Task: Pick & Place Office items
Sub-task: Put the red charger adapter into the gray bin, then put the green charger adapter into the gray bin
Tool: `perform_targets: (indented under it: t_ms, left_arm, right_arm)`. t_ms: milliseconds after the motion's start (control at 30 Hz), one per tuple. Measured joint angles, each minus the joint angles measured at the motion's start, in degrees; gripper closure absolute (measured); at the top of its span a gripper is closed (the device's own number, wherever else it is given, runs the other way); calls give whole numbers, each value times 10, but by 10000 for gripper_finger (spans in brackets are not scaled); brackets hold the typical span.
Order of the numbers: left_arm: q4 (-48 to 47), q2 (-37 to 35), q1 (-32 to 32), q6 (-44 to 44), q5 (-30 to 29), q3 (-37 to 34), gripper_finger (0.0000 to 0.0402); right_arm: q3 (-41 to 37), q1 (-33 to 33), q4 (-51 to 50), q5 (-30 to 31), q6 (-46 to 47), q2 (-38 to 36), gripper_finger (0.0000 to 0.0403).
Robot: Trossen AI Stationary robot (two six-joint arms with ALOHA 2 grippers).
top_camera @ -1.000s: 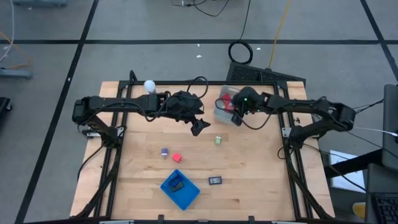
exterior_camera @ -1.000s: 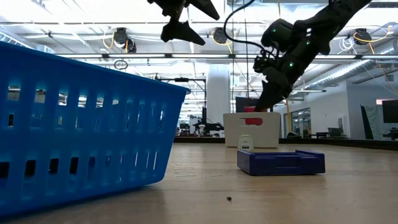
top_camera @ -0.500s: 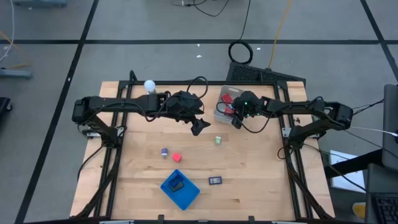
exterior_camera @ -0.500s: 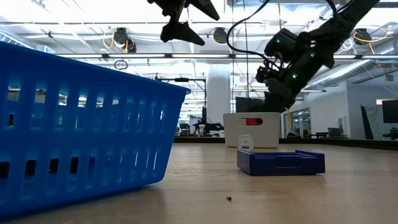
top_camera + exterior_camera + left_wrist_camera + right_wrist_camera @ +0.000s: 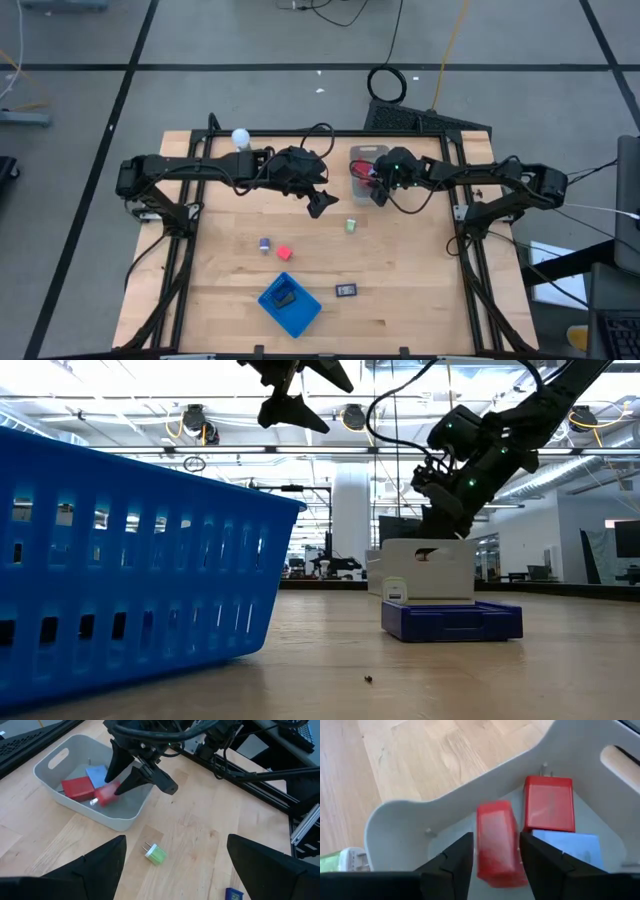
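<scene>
Two arms are over the wooden table point(image 5: 400, 280): the left gripper point(image 5: 318, 203) hangs mid-table with fingers spread wide and empty, the right gripper point(image 5: 492, 851) sits over the white bin point(image 5: 70, 805). Between its slightly parted fingers is a red block point(image 5: 495, 842), contact unclear; another red block point(image 5: 549, 804) and a pale blue piece point(image 5: 570, 849) lie in the bin. Smaller items lie loose on the table: a green plug point(image 5: 155, 854), a purple bit point(image 5: 264, 244).

A robotics lab in a large industrial hall: a wooden worktable point(image 5: 400, 270) framed by black rails is standing on a grey floor crossed with black tape lines, cables point(image 5: 388, 84) are trailing beyond its far edge, and ceiling lights, ducts and a white column point(image 5: 350, 520) are stretching into the open space behind.
</scene>
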Motion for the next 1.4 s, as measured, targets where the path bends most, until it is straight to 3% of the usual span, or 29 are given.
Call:
perform_targets:
  t_ms: [333, 600, 900, 1233, 1400]
  left_arm:
    - [0, 0, 0, 0, 0, 0, 53]
    - [-2, 0, 0, 8, 0, 0, 52]
    - [15, 0, -9, -19, 1, 0, 52]
    - [96, 0, -17, -58, 0, 0, 53]
    - [135, 0, -19, -87, -7, 0, 53]
  right_arm:
    - [0, 6, 10, -13, 39, -18, 201]
    - [0, 30, 9, -11, 20, -103, 169]
    - [0, 50, 0, -14, 18, -205, 171]
    - [0, 78, 10, -16, 46, -316, 176]
    - [0, 83, 16, -91, 54, -355, 174]
